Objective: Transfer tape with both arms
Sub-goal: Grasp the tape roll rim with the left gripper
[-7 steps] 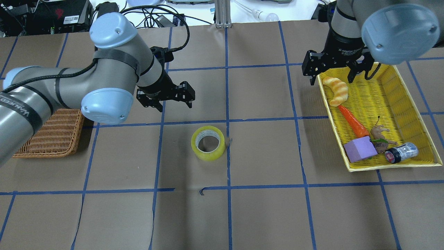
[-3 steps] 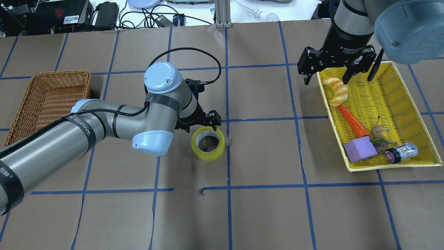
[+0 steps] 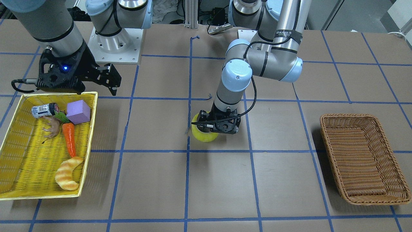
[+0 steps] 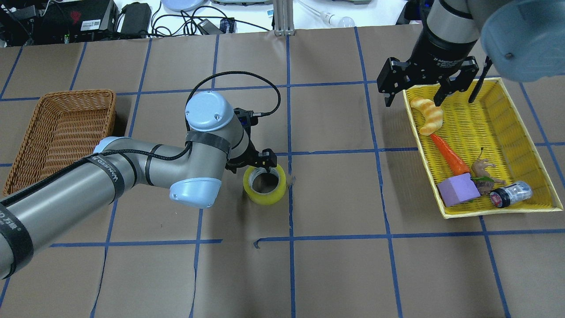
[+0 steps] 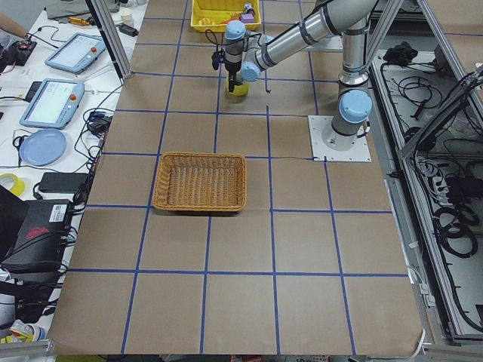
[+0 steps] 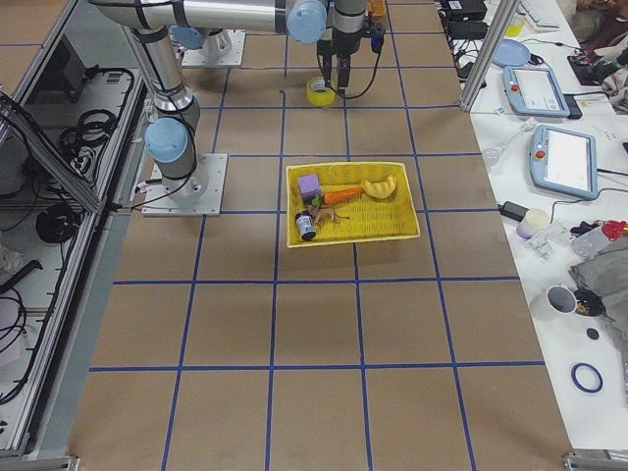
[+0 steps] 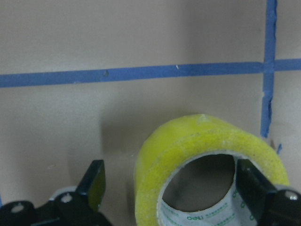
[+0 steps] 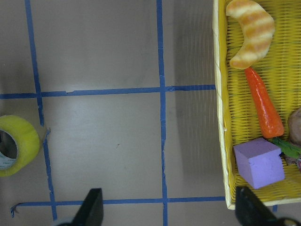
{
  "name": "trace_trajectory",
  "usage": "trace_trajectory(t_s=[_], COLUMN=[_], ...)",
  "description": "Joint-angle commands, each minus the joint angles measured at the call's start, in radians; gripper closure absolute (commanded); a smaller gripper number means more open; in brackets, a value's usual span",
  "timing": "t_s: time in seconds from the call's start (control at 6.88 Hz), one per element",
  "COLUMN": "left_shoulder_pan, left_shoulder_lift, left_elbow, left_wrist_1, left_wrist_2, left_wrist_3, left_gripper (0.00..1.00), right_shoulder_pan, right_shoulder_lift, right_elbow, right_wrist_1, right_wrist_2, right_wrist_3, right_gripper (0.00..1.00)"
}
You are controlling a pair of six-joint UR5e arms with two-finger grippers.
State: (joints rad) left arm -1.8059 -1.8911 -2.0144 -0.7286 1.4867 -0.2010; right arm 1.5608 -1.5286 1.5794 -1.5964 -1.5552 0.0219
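With the tape (image 4: pixel 265 198) flat mid-worktop and the open jaws of the left arm (image 4: pixel 132 165) astride its wall, an off-centre close could skid or tip it away from the right arm (image 4: pixel 446 35), jaws open too.

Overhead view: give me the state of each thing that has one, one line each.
left gripper: open, down at the tape, not closed on it.
right gripper: open, empty, above the yellow basket's far corner.
tape: lying flat, hole up.
wicker basket: empty.
yellow basket: holds croissant, carrot, purple block.
bottle: on its side in the yellow basket.
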Motion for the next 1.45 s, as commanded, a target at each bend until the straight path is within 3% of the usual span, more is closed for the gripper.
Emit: trace_trajectory(t_s=[0.0, 0.15, 0.29, 0.44, 0.58, 0.73, 1.02, 1.31], left_shoulder_pan=[-0.001, -0.001, -0.001, -0.003, -0.001, 0.000, 0.046, 0.237], left_shoulder_lift=[-0.003, -0.005, -0.005, -0.005, -0.002, 0.015, 0.050, 0.113], left_elbow=[-0.003, -0.004, -0.006, -0.032, -0.050, -0.043, -0.017, 0.098], left_wrist_1=[-0.005, -0.006, -0.015, -0.028, -0.026, -0.023, -0.047, -0.249], left_wrist_2=[0.026, 0.029, 0.030, 0.032, 0.030, 0.033, 0.087, 0.104], left_wrist_3=[-0.001, -0.008, -0.014, -0.020, -0.020, -0.026, -0.006, 0.218], left_gripper=[0.10, 0.45, 0.71, 0.79, 0.94, 1.00, 1.00, 1.00], right_shoulder_pan=[-0.001, 0.001, 0.001, 0.001, 0.001, 0.001, -0.001, -0.001], right_shoulder_lift=[-0.002, -0.004, -0.005, -0.005, -0.005, -0.005, -0.005, -0.005], right_elbow=[0.001, 0.001, 0.001, 0.002, 0.002, 0.002, 0.002, 0.004], right_wrist_1=[-0.004, -0.008, -0.008, -0.008, -0.008, -0.008, -0.010, -0.010], right_wrist_2=[-0.009, -0.009, -0.009, -0.009, -0.009, -0.011, -0.022, -0.072], right_wrist_3=[0.003, 0.004, 0.006, 0.007, 0.009, 0.009, 0.009, 0.004], right_gripper=[0.00, 0.00, 0.00, 0.00, 0.00, 0.00, 0.00, 0.00])
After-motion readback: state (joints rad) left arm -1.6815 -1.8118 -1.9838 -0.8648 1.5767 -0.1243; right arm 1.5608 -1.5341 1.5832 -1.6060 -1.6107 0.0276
